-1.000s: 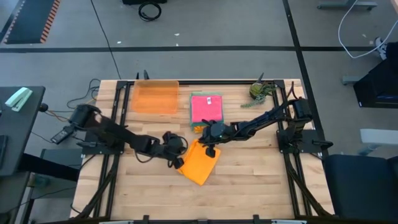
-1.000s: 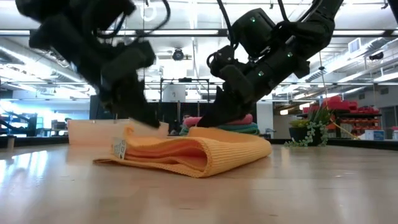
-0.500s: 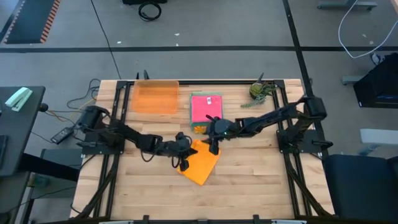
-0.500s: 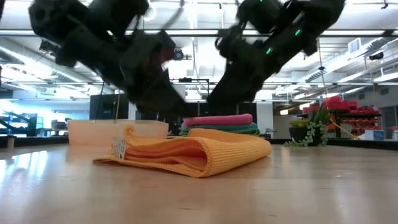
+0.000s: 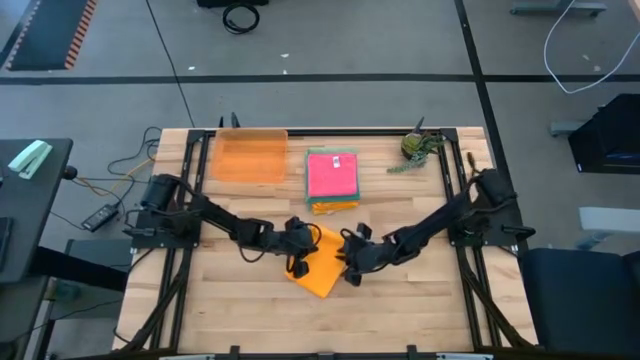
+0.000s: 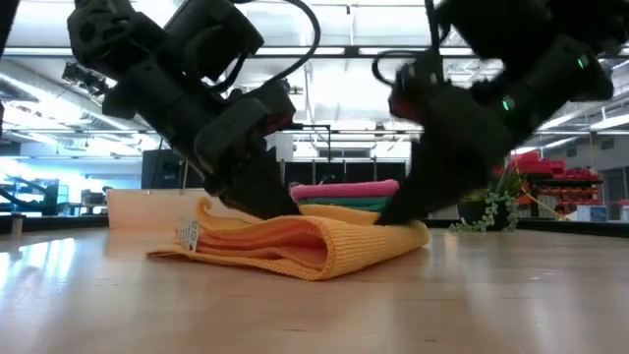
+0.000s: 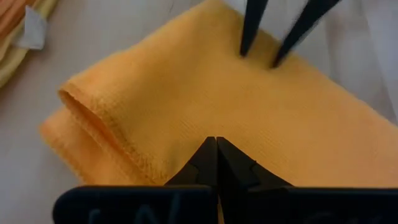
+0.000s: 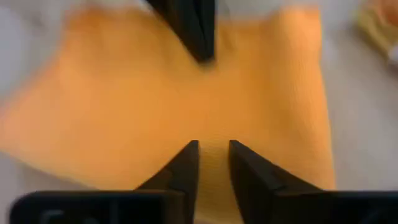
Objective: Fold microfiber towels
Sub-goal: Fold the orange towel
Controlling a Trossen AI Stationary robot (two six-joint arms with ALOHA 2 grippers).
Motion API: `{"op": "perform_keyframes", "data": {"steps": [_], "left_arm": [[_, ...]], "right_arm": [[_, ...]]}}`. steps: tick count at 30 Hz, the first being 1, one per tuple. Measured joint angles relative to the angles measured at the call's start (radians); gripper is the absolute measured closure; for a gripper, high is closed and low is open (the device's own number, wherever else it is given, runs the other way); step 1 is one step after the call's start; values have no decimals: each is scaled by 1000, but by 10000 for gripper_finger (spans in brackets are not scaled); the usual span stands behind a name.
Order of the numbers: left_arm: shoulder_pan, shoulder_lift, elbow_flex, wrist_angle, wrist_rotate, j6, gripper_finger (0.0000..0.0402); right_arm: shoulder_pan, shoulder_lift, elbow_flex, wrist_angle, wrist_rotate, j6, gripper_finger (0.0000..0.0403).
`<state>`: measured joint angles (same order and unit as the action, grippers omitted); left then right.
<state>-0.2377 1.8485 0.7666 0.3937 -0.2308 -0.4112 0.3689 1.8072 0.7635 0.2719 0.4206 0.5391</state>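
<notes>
Since a second ago our right gripper (image 5: pixel 352 270) swung to the folded orange towel's (image 5: pixel 322 263) right edge, fingers parted; left gripper (image 5: pixel 297 250) presses it, closed. Stacking on the folded pile (image 5: pixel 332 180) remains.

Orange towel (image 7: pixel 186 106) was soft matt cloth, fine woven ribbing, stitched hem. Table (image 5: pixel 420 300) was pale wood planks, smooth with slight sheen. Tray (image 5: pixel 250 157) looked translucent orange plastic. Gripper fingers (image 8: pixel 186 168) were matt black.
</notes>
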Motion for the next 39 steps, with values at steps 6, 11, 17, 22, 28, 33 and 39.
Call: {"op": "perform_keyframes", "data": {"steps": [6, 11, 17, 22, 28, 33, 39], "left_arm": [[-35, -31, 1, -4, -1, -30, 398], [-69, -109, 1, -6, -41, -28, 397], [-91, -129, 1, -13, -65, -59, 396], [-106, -114, -2, -38, -70, -147, 394], [-121, -86, 0, -27, -81, -151, 395], [-105, -52, 0, -56, -83, -156, 394], [-110, 40, 3, -4, -30, -264, 397]], "right_arm": [[3, 84, 4, 26, 6, 26, 377], [21, 19, 1, -28, -22, -28, 392], [-5, -129, 9, -59, -21, -105, 393], [-64, -156, 10, -122, -128, -70, 389], [-57, -114, 8, -237, -237, -71, 342], [-59, -123, 8, -244, -224, -74, 265], [-6, -148, 9, -166, -179, -1, 214]]}}
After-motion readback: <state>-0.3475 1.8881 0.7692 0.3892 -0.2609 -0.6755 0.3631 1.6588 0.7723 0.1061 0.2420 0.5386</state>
